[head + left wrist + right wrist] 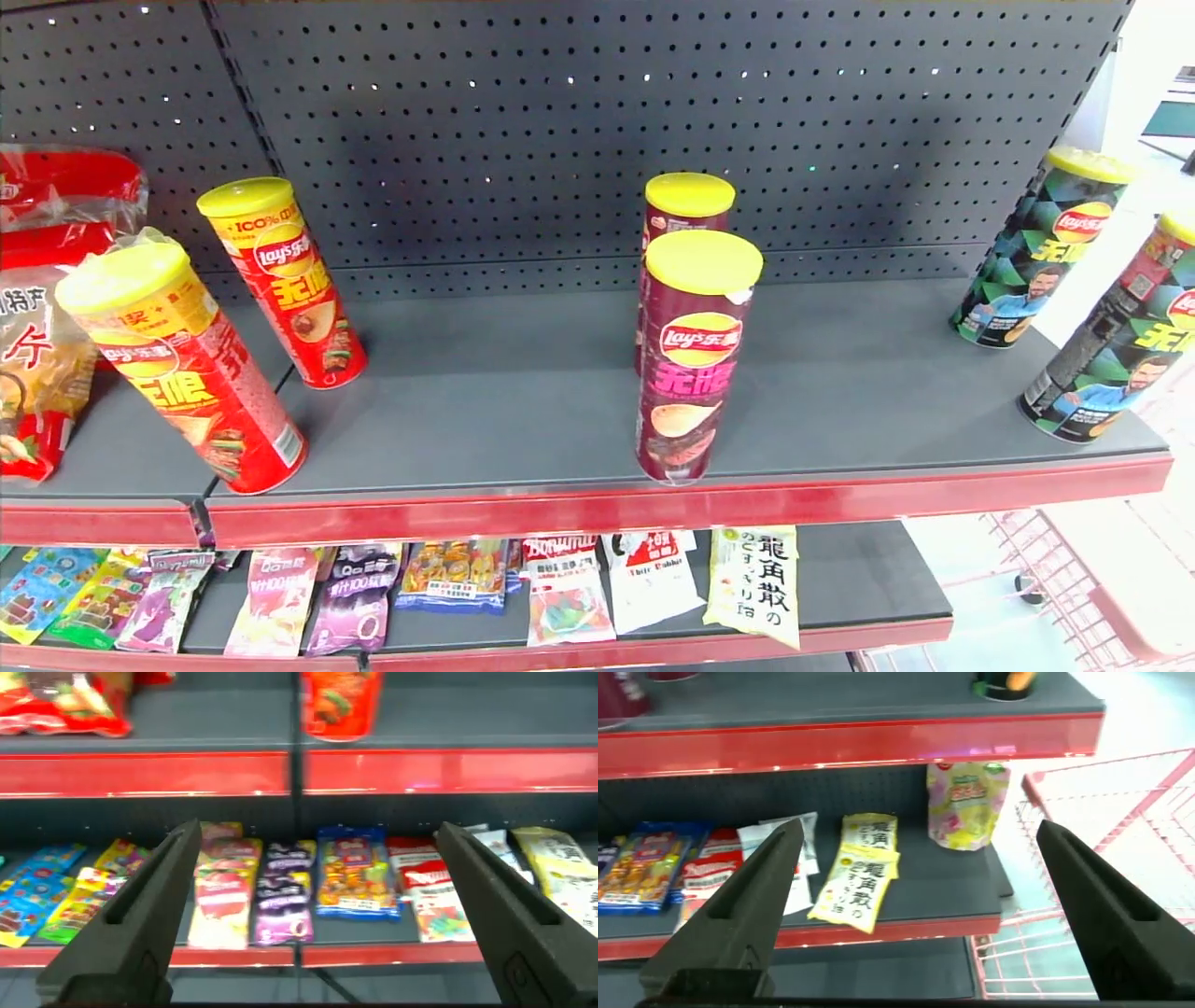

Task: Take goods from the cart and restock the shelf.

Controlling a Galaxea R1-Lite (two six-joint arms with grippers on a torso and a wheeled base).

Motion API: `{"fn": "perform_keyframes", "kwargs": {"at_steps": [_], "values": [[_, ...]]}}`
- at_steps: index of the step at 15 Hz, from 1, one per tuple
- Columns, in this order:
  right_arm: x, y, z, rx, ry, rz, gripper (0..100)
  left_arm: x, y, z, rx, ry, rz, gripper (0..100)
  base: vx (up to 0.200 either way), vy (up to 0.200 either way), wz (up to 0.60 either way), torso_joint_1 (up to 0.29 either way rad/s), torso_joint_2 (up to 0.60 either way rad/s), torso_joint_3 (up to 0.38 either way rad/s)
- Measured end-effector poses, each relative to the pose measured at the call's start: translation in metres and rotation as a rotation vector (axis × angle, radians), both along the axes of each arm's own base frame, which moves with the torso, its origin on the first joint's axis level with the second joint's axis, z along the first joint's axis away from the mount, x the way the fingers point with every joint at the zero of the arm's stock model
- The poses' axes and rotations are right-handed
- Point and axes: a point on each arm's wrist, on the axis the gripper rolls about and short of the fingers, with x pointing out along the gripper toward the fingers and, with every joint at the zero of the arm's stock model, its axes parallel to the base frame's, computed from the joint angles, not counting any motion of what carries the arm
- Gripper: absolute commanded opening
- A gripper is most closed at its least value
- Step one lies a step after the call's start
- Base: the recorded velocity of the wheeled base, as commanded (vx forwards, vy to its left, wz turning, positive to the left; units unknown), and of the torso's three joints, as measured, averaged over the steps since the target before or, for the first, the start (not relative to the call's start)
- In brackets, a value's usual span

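Observation:
The upper shelf [523, 411] is a dark grey board with a red front lip. On it stand two red chip cans [187, 373], two maroon cans [695, 359] one behind the other in the middle, and two black-green cans [1036, 252] at the right. A pink wire cart [1074, 588] stands low on the right, its rim [1106, 849] beside the shelf end. My left gripper [318, 831] is open and holds nothing, facing the lower shelf's snack packets [280, 891]. My right gripper [918, 826] is open too, facing that shelf's right end.
Red snack bags [47, 280] crowd the upper shelf's left end. Bare board lies between the can groups. Flat packets [560, 588] line the lower shelf; a yellow packet [859, 882] and a pale green pouch [966, 803] lie near its right end.

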Motion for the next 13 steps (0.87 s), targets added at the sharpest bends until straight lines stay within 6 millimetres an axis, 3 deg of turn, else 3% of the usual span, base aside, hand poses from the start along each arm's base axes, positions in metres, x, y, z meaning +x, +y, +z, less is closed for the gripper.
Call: {"fn": "perform_keyframes", "kwargs": {"at_steps": [13], "values": [[0.0000, 0.0000, 0.0000, 0.002, 0.000, -0.001, 100, 0.0000, 0.0000, 0.0000, -0.001, 0.000, -0.001, 100, 0.000, 0.000, 0.00, 0.000, 0.00, 0.000]]}}
